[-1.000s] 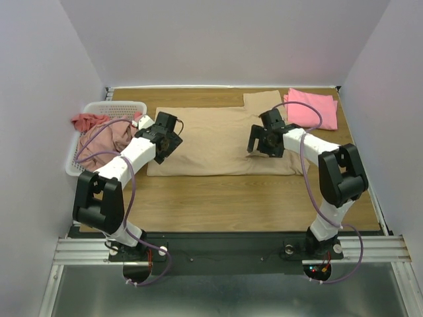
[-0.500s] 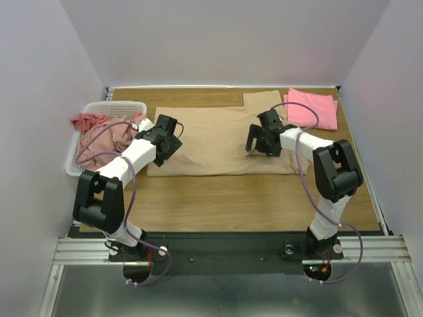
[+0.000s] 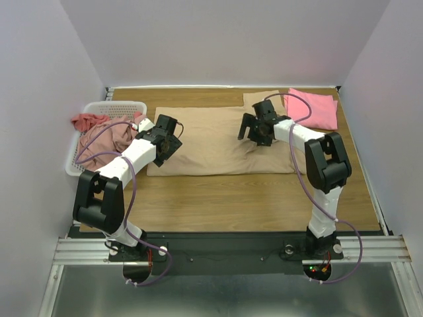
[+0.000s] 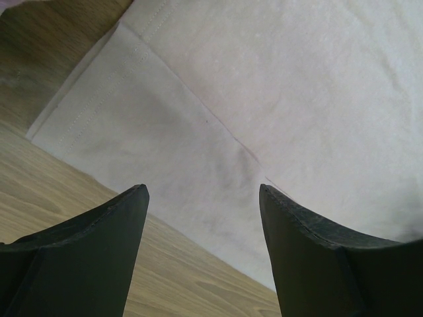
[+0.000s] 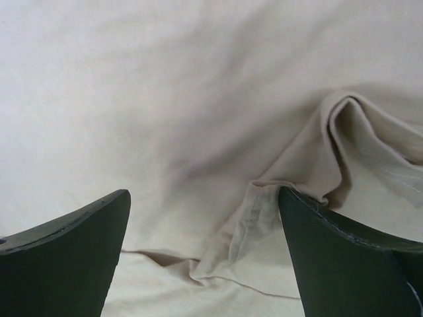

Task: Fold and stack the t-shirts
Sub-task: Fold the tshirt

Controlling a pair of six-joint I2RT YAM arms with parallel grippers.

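Observation:
A large tan t-shirt (image 3: 211,142) lies spread flat across the middle of the table. My left gripper (image 3: 170,142) hangs open over its left end; in the left wrist view the gripper (image 4: 201,198) frames the stitched hem of the tan t-shirt (image 4: 264,99) and bare wood. My right gripper (image 3: 251,134) is open above the right part of the shirt. Between its fingers in the right wrist view (image 5: 205,198) lies a rumpled fold (image 5: 344,132) of tan cloth. A bright pink t-shirt (image 3: 314,109) lies folded at the back right.
A white mesh basket (image 3: 112,107) stands at the left edge, holding a dusty-pink shirt (image 3: 106,140) and a salmon-red one (image 3: 86,121). Bare wooden table (image 3: 225,201) runs along the front. Walls close in on three sides.
My right gripper has moved back and to the left over the tan shirt, staying open. The left arm has not moved.

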